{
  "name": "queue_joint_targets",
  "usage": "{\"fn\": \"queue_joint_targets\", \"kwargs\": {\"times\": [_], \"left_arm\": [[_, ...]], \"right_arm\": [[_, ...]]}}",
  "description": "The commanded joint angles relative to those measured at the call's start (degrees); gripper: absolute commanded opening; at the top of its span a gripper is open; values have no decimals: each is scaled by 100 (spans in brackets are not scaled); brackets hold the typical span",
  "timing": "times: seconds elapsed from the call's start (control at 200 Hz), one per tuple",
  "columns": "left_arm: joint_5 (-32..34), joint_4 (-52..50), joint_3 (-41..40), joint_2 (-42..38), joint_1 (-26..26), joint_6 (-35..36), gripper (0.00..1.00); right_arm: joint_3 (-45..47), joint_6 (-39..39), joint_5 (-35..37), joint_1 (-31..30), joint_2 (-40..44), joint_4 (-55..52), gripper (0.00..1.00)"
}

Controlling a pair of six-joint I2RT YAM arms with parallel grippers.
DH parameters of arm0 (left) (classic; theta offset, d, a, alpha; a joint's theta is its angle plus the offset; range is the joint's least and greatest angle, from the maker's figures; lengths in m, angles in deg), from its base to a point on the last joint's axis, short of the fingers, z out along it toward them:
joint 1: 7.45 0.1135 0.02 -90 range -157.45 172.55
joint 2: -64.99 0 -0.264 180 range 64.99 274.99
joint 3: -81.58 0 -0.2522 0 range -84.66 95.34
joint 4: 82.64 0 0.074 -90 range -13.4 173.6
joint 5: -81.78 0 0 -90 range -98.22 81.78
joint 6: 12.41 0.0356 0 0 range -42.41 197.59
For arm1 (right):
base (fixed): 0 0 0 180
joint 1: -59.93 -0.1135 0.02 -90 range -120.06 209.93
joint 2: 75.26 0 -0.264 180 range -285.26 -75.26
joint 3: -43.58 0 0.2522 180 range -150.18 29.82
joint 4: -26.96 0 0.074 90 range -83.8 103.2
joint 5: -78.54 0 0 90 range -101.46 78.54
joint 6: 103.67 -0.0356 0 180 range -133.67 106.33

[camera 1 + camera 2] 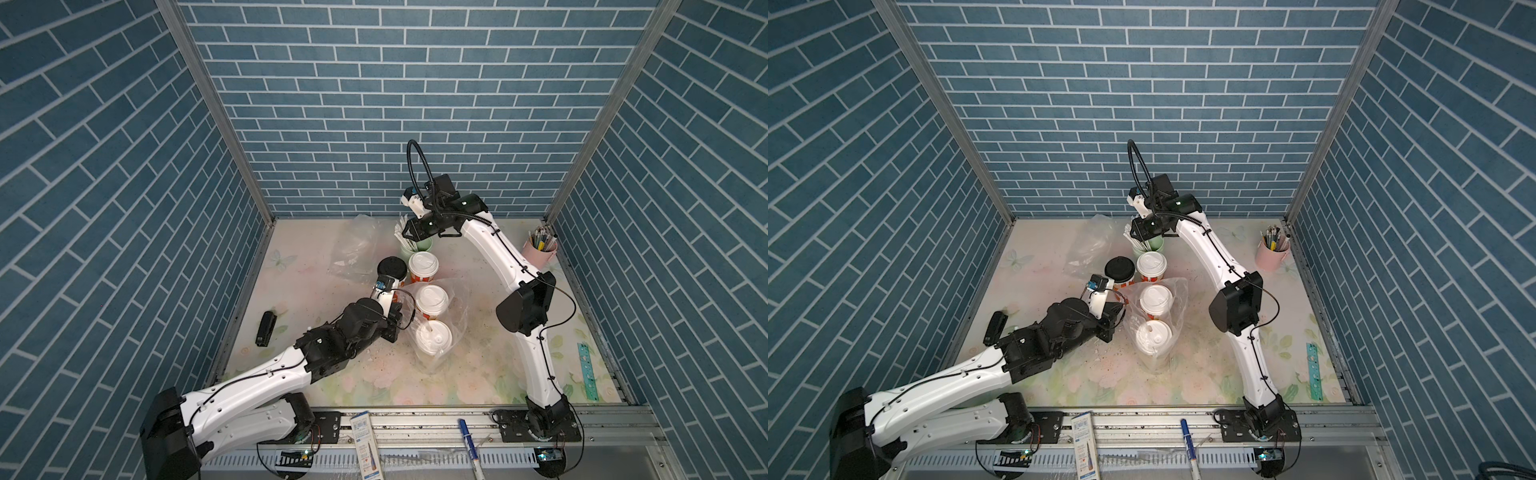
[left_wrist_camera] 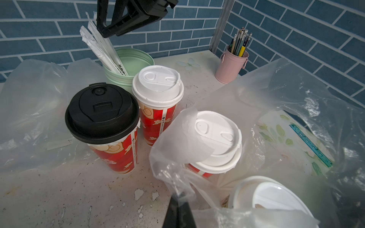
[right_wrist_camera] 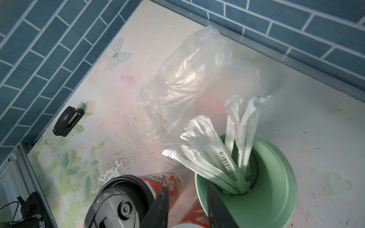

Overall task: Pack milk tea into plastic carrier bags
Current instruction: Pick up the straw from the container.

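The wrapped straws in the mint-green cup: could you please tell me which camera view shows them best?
The right wrist view: the wrapped straws fill the frame up close in the mint-green cup, print on one wrapper visible. The left wrist view shows them farther off; both top views show them tiny, partly covered.

Red black-lidded cup (image 2: 116, 156), mint-green cup (image 2: 136, 61), floral table (image 1: 457, 382)
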Motion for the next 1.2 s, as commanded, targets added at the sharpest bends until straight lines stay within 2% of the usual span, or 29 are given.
{"fn": "queue_joint_targets", "kwargs": {"times": [0.0, 0.175, 0.395, 0.585, 1.19], "left_arm": [[152, -119, 137, -110, -10, 28, 0], [174, -132, 146, -120, -7, 29, 0], [205, -129, 155, -110, -10, 44, 0], [225, -141, 149, -119, -10, 52, 0], [298, -164, 71, -242, -10, 13, 0]], "right_arm": [[11, 318, 69, -80, -119, -106, 39], [-27, 417, 510, -212, -231, -17, 43], [-149, 392, 1212, -281, -444, 173, 43], [-201, 365, 1373, -283, -544, 359, 42], [-155, 329, 1662, -319, -499, 522, 7]]}}
